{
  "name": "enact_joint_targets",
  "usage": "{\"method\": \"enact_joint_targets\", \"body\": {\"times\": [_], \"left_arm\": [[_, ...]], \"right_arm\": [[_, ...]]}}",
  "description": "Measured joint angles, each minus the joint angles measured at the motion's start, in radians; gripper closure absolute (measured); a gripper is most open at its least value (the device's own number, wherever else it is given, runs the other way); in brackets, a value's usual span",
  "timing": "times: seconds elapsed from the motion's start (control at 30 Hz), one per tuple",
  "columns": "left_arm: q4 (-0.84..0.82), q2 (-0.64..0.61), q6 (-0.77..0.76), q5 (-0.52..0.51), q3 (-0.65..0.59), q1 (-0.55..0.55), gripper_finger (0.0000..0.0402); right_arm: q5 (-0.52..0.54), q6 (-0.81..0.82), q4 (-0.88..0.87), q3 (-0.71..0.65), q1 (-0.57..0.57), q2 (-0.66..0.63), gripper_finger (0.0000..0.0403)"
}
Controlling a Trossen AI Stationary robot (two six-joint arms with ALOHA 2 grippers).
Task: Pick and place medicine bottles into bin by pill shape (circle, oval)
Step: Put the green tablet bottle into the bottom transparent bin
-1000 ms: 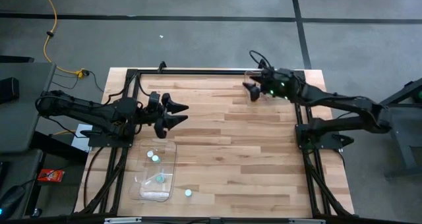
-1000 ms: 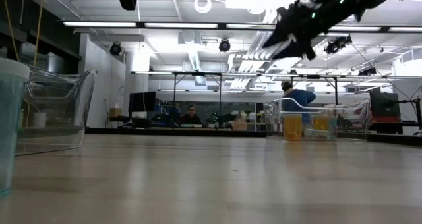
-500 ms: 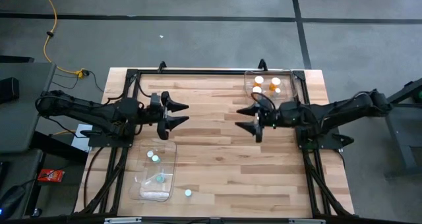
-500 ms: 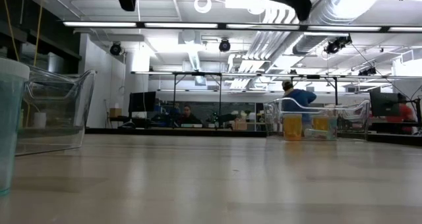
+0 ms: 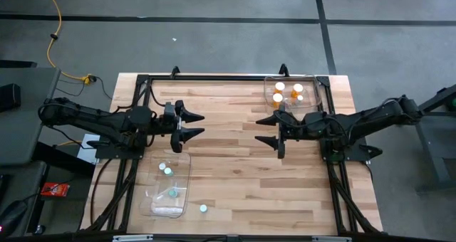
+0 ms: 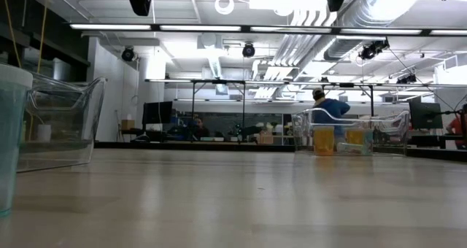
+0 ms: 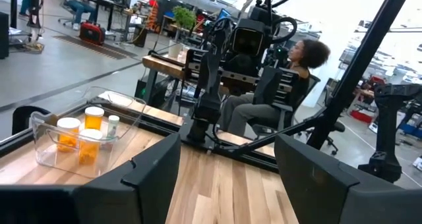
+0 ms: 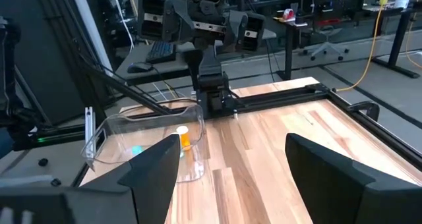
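Note:
Several orange medicine bottles [image 5: 280, 87] with white caps stand in a clear bin [image 5: 316, 94] at the table's far right, also seen as orange bottles [image 7: 68, 133] in the left wrist view. A second clear bin [image 5: 178, 203] at the near left holds three white-capped bottles [image 5: 169, 171]; one of them looks orange [image 8: 184, 137] in the right wrist view. One pale teal bottle [image 5: 203, 208] stands loose on the table beside that bin. My left gripper [image 5: 202, 125] and my right gripper [image 5: 258, 130] hang open above the table's middle, facing each other, with nothing between the fingers.
A black frame [image 5: 214, 77] runs along the table's far edge and down both sides. Bare wood [image 5: 235, 178] lies between the two bins. Beyond the table a person [image 7: 290, 85] sits on a chair, and another person [image 6: 328, 106] stands in the room behind.
My right gripper has swung away from above the far right bin toward the table's near edge and its middle, turning as it went, and then stopped; the bin with its orange bottles now shows uncovered. My left gripper has rolled slightly in place.

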Motion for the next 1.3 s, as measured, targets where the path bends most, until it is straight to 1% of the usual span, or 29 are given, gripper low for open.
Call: {"method": "enact_joint_targets", "body": {"times": [0.2,0.33,0.43,0.5,0.6,0.8,0.87,0.93,1.07,1.17,1.3], "left_arm": [[0.000,0.000,0.000,-0.001,0.000,0.000,0.0165],[0.000,0.000,0.000,-0.021,0.000,0.000,0.0165],[-0.027,0.017,-0.038,-0.022,0.015,-0.004,0.0165],[-0.149,0.055,-0.048,-0.010,0.072,-0.023,0.0165],[-0.409,0.153,0.000,0.049,0.220,-0.078,0.0165],[-0.987,0.427,0.137,0.184,0.573,-0.202,0.0164],[-1.132,0.524,0.156,0.212,0.677,-0.238,0.0164],[-1.252,0.618,0.158,0.218,0.764,-0.272,0.0164],[-1.365,0.767,0.175,0.221,0.893,-0.335,0.0164],[-1.362,0.837,0.174,0.254,0.942,-0.368,0.0164],[-1.308,0.879,0.061,0.281,0.968,-0.373,0.0164]], "right_arm": [[0.000,0.000,0.000,0.000,0.000,0.000,0.0135],[-0.002,0.000,0.000,0.000,0.000,0.000,0.0135],[-0.003,0.000,0.000,0.000,0.000,0.000,0.0135],[-0.003,0.000,0.000,0.000,0.000,0.000,0.0135],[-0.003,0.000,-0.003,-0.001,0.000,0.000,0.0135],[-0.003,0.000,-0.011,-0.001,0.000,0.000,0.0135],[-0.003,0.000,-0.017,-0.001,0.000,0.000,0.0135],[-0.003,0.000,-0.023,-0.001,0.000,0.000,0.0135],[-0.003,-0.001,-0.049,-0.001,0.000,0.000,0.0135],[-0.003,0.000,-0.075,-0.001,0.000,0.000,0.0135],[-0.003,-0.001,-0.117,-0.001,0.000,0.000,0.0135]]}}
